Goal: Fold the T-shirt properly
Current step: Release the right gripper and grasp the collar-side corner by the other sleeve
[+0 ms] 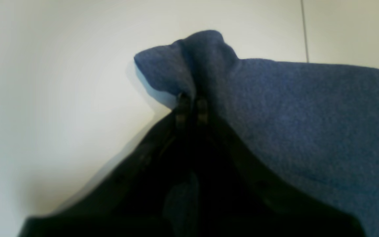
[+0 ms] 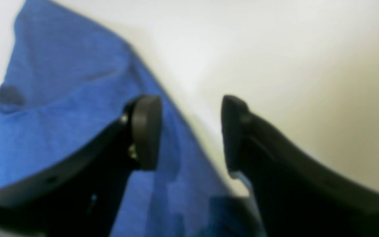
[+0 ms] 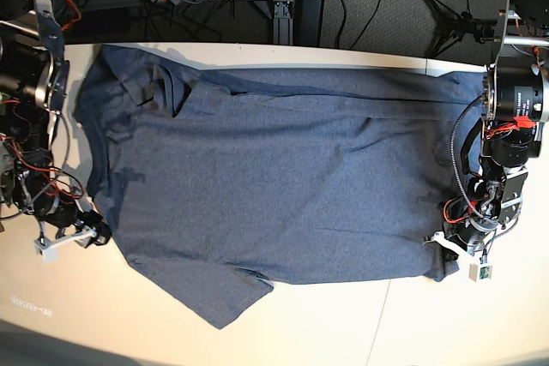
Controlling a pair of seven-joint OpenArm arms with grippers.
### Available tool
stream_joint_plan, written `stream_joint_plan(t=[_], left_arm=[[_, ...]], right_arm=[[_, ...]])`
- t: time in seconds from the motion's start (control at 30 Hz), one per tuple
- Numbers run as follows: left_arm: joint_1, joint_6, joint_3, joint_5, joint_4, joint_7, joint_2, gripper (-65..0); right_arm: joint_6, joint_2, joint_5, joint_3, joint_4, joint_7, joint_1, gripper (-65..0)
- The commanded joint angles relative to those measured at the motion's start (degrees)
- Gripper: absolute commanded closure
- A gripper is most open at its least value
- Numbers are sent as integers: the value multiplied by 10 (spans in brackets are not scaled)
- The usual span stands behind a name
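Left gripper (image 1: 192, 108) pinches bunched hem corner of heathered blue-grey cotton T-shirt (image 3: 274, 177). Right gripper (image 2: 191, 131) spread, straddling shirt edge, gripping nothing. Shirt lies spread flat on white table (image 3: 343, 332), near sleeve sticking out; far side and sleeve folded in, near side left to fold.

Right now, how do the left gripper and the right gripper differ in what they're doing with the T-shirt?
The left gripper is shut, pinching a bunched fold of the T-shirt; the right gripper is open and holds nothing. Cloth rises in a peak above the left gripper, while the shirt's edge lies flat beneath the right gripper. Both sit at the shirt's edge over the white table.
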Motion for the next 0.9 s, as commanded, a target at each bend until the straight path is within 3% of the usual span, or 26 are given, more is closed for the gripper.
stream_joint_plan(t=[0.0,0.3,0.63,0.87], left_arm=[[-9,-6,3,10,0,23,-6,0],[-9,-6,64,10,0,22,-5,0],[-9,-6,96,10,1,22,-6,0],[-11,-6,96,10,1,20,-6,0]], right_arm=[[19,-7,-7,1,5,-6,15,-304],[19,-65,-111,1,5,11,44,-304],[19,-63,-208,-3,6,36,54,-304],[19,-63,-208,-87,6,62,54,-304]])
